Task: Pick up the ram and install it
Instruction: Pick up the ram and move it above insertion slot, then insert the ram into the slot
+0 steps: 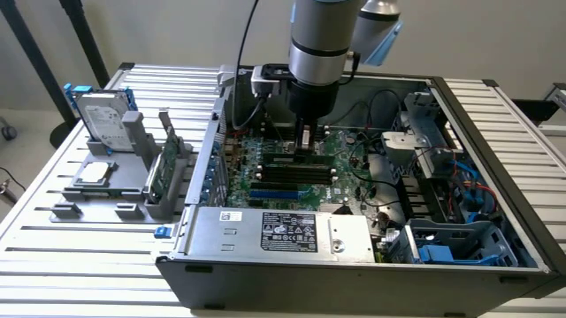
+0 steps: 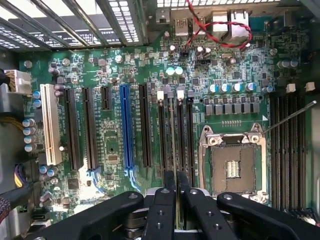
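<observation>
While down inside the open case, gripper (image 1: 305, 142): hung from a smooth grey cylinder of an arm (image 1: 319, 40); black fingers pressed almost together, pinching the ram (image 1: 283, 158).
Gripper up close (image 2: 176, 182): matte black link bars dotted with round rivets; two slim fingertips (image 2: 170, 181) squeezed tight on a thin edge.
Ram (image 2: 173, 140): showed edge-on at the wrist, a narrow line along the memory slots (image 2: 190, 145), just beside the CPU socket (image 2: 234, 167); looked a long, flat green strip in the exterior view.
Seating: could not tell whether pushed home or only resting over the slot; lower edge hidden.
Motherboard (image 2: 112, 140): glossy green, crowded with silver-capped cylinders and tiny chips.
Blue slot (image 2: 125, 125), white slot (image 2: 50, 125): long plastic bars among black ones.
CPU socket: square, shiny steel frame.
Red wires (image 2: 215, 30): twisted loop by the rear ports.
Case (image 1: 354, 285): dark sheet-metal box; far interior a tangle of cables and blue plastic, hard to sort.
Power supply (image 1: 283, 232): grey metal box, label print too small to read.
Table (image 1: 89, 265): ribbed aluminium slats.
Hard drive (image 1: 105, 122): silver, propped in a grey holder (image 1: 132, 132) at the exterior view's left.
Arm: cut off at the top edge.
</observation>
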You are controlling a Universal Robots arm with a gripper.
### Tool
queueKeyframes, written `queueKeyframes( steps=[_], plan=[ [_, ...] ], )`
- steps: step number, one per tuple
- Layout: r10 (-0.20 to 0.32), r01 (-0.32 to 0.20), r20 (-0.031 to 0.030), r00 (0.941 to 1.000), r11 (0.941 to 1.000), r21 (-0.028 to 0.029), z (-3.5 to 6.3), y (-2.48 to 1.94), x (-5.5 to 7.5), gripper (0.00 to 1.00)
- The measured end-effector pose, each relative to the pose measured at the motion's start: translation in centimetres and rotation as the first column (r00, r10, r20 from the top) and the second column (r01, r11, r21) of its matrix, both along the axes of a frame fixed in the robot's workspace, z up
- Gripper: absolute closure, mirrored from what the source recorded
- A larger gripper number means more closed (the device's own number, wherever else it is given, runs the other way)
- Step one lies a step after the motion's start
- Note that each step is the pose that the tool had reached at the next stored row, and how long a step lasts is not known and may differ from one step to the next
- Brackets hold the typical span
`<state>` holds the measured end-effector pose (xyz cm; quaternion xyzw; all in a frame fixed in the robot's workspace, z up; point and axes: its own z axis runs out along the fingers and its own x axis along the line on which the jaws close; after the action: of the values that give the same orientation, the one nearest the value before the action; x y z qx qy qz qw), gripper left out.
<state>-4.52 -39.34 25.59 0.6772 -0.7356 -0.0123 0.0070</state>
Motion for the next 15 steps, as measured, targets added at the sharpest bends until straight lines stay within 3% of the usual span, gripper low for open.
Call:
queueKeyframes(
  steps=[5, 15],
  plan=[
    [0.000, 0.000, -0.0005, 1.0000, 1.0000, 0.0001, -0.32, -0.30, 0.00, 0.86],
    [0.000, 0.000, -0.0006, 1.0000, 1.0000, 0.0001, -0.34, -0.31, 0.00, 0.86]
  ],
)
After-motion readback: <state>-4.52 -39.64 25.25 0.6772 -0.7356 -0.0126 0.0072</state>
